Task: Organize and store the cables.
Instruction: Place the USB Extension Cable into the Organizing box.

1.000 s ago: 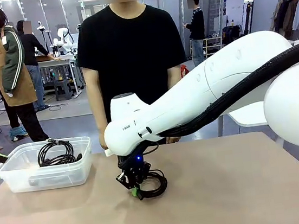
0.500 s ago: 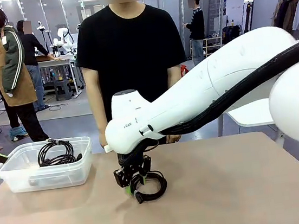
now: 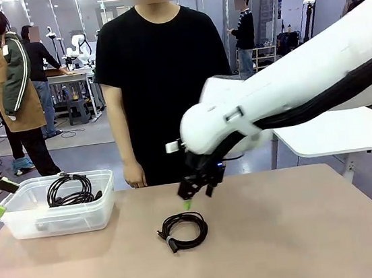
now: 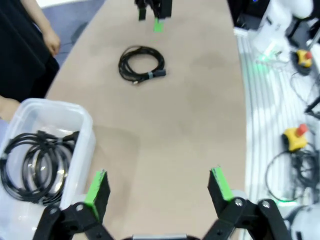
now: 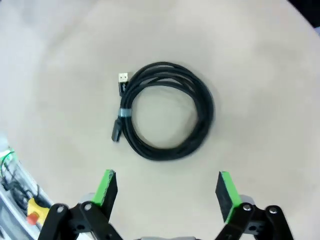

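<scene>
Now the right gripper (image 3: 192, 196) hangs above a coiled cable (image 3: 184, 230) on the tabletop (image 3: 308, 246), fingers spread, empty. Left gripper (image 4: 157, 187) gapes beside the bin (image 3: 59, 215) holding another cable (image 3: 68, 189).

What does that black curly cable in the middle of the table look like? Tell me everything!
The coiled cable is thin and black, wound into a round ring of several loops. A small grey band holds the loops together on one side, and two plug ends poke out there, one with a light metal tip. It lies flat on the tan table, alone, with nothing touching it. The right gripper hangs open above it, and the clear bin stands off to its side.
</scene>
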Controlling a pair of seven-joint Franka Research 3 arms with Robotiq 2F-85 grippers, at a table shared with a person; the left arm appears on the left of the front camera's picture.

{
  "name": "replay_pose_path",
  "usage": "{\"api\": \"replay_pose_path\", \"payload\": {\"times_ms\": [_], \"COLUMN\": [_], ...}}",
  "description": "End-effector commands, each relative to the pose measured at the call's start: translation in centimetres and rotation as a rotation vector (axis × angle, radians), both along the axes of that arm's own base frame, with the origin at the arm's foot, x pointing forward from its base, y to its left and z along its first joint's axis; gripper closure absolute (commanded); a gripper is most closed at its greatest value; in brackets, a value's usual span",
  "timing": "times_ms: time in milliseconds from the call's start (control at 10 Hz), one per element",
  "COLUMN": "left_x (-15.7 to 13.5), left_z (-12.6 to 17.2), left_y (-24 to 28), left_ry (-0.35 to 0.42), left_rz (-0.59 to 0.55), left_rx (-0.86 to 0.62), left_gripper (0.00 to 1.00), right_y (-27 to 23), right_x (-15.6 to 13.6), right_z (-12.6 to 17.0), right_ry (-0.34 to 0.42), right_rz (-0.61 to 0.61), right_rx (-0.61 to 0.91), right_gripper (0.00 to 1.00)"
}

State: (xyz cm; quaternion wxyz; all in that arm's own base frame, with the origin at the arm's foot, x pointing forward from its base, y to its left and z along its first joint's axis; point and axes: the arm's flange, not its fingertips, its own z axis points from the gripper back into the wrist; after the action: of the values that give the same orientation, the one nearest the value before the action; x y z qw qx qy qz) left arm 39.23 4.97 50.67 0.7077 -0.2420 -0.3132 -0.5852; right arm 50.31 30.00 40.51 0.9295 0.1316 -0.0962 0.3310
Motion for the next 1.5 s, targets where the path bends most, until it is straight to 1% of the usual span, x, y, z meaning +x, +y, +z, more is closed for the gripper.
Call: {"api": "replay_pose_path", "payload": {"times_ms": [0,200,300,400,500,600,700,800,900,1000,1100,1200,1300,1400], "left_x": [-0.6,-0.3,0.0,0.6,1.4,2.1,2.9,3.7,4.5,5.6,6.3,7.6,8.2,8.5], "left_z": [1.7,2.5,2.5,1.7,0.8,0.2,-0.4,-1.3,-2.2,-2.9,-3.3,-4.6,-5.6,-6.5], "left_y": [-4.0,-10.0,-13.0,-16.2,-19.1,-21.9,-24.1,-26.2,-28.3,-29.9,-30.6,-31.8,-32.6,-33.0], "left_ry": [0.106,0.209,0.267,0.319,0.366,0.416,0.444,0.461,0.471,0.476,0.461,0.519,0.501,0.514], "left_rz": [0.064,0.203,0.265,0.373,0.421,0.457,0.478,0.540,0.589,0.674,0.746,0.795,0.798,0.799], "left_rx": [0.078,0.141,0.169,0.229,0.236,0.239,0.254,0.277,0.287,0.279,0.254,0.235,0.254,0.272], "left_gripper": [0.00,0.00,0.00,0.00,0.00,0.00,0.00,0.00,0.00,0.00,0.00,0.00,0.00,0.00], "right_y": [-7.1,-14.0,-16.5,-18.8,-21.2,-23.6,-26.1,-28.8,-31.3,-33.7,-35.5,-36.9,-37.5,-37.6], "right_x": [-3.6,-6.1,-7.5,-8.5,-8.9,-9.7,-10.4,-11.2,-12.4,-14.0,-15.0,-15.9,-17.3,-18.6], "right_z": [-0.4,-0.3,-0.1,0.2,0.3,0.3,0.1,-0.6,-1.2,-1.4,-1.6,-1.8,-1.8,-1.9], "right_ry": [-0.105,-0.212,-0.260,-0.335,-0.369,-0.382,-0.388,-0.405,-0.427,-0.455,-0.473,-0.488,-0.508,-0.525], "right_rz": [0.074,0.123,0.142,0.177,0.190,0.197,0.308,0.328,0.313,0.283,0.286,0.289,0.296,0.300], "right_rx": [0.094,0.157,0.138,0.144,0.155,0.143,0.224,0.242,0.229,0.249,0.272,0.294,0.277,0.259], "right_gripper": [0.00,0.00,0.00,0.00,0.00,0.00,0.00,0.00,0.00,0.00,0.00,0.00,0.00,0.00]}}
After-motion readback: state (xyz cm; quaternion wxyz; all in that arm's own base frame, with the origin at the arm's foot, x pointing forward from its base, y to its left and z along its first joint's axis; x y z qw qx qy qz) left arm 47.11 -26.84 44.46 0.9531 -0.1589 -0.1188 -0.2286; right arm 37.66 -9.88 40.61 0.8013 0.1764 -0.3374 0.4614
